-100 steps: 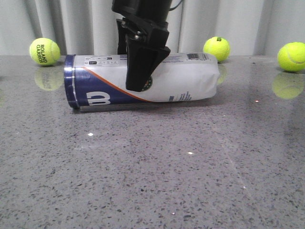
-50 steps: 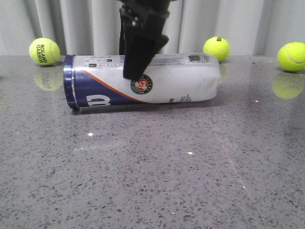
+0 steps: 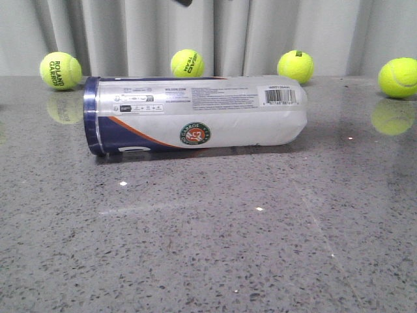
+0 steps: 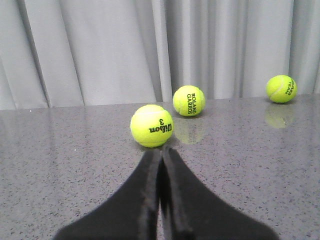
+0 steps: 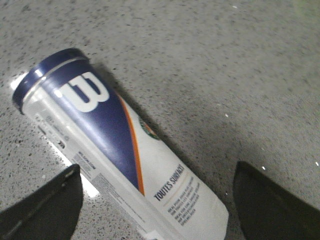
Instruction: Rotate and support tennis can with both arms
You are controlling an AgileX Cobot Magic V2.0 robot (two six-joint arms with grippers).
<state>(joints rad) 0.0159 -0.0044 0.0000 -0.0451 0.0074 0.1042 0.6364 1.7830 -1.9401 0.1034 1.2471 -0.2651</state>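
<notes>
The tennis can (image 3: pixel 195 116) lies on its side across the far middle of the counter (image 3: pixel 208 248), navy end to the left and smooth white end to the right, with the round logo facing the near side and the barcode up near the right end. Nothing touches it, so it rests only on its own curved wall and could roll if nudged. The right gripper (image 5: pixel 160 200) hangs above it, looking down on the navy band and white label, its fingers (image 5: pixel 45 205) spread wide to either side of the can. That placement suits coming down around the body for a turn. The left gripper (image 4: pixel 161 200) is well away from the can, low over the counter, with its fingers (image 4: pixel 145 200) pressed together and pointed toward a tennis ball (image 4: pixel 151 125) just ahead. It seems parked rather than ready to support. Judging by this, the two-arm hold is not yet set up.
</notes>
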